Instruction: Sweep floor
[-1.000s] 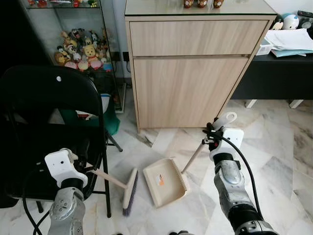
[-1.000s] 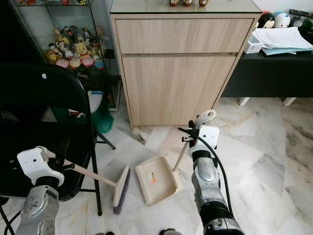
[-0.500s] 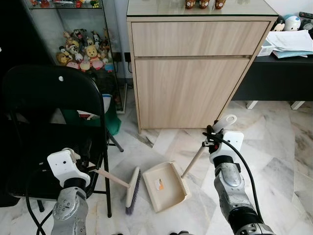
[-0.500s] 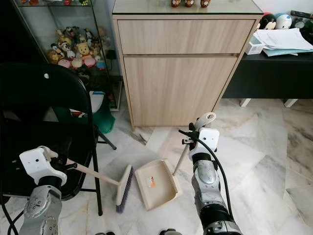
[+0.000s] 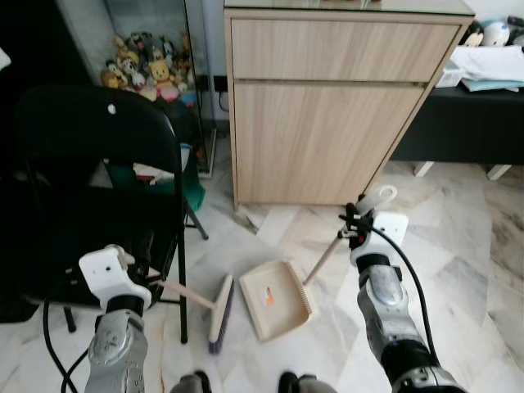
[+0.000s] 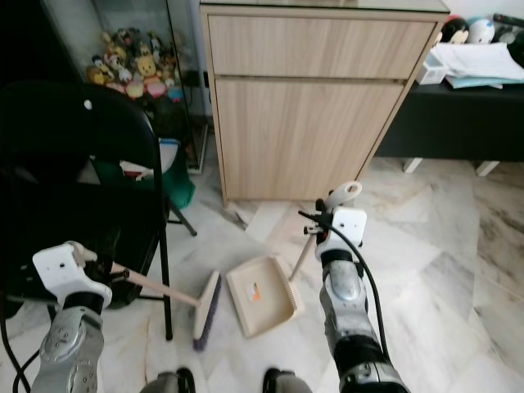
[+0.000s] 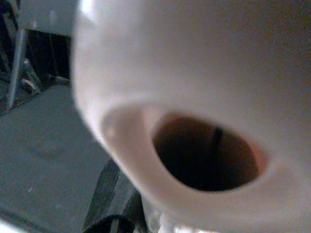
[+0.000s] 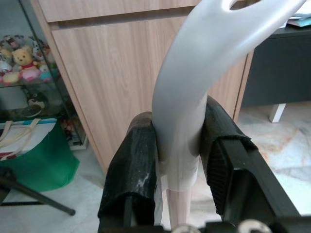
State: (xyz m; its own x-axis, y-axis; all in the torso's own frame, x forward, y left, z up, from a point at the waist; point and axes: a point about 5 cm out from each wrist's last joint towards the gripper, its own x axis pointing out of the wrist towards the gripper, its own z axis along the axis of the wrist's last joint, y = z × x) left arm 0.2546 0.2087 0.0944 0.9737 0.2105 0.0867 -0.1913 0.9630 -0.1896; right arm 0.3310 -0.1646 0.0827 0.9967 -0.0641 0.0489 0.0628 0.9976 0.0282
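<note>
A broom (image 5: 219,313) with a pale wooden handle rests its bristled head on the marble floor, just left of a beige dustpan (image 5: 276,300) lying flat. My left gripper (image 5: 144,276) is low beside the chair leg, shut on the broom handle, whose hollow end (image 7: 204,155) looms close in the left wrist view. My right gripper (image 5: 352,235) is shut on the dustpan's long handle (image 8: 184,111), which slants up to a white loop end. Both black fingers (image 8: 133,179) press against that handle.
A black folding chair (image 5: 90,164) stands close on the left, its front leg next to the broom handle. A wooden cabinet (image 5: 327,106) is straight ahead, a glass case of plush toys (image 5: 147,70) at back left, a black desk (image 5: 467,123) on the right. Open marble floor (image 5: 467,246) lies to the right.
The camera has tipped downward, so my feet now show at the bottom edge. Broom and dustpan stay in about the same places, both still held.
</note>
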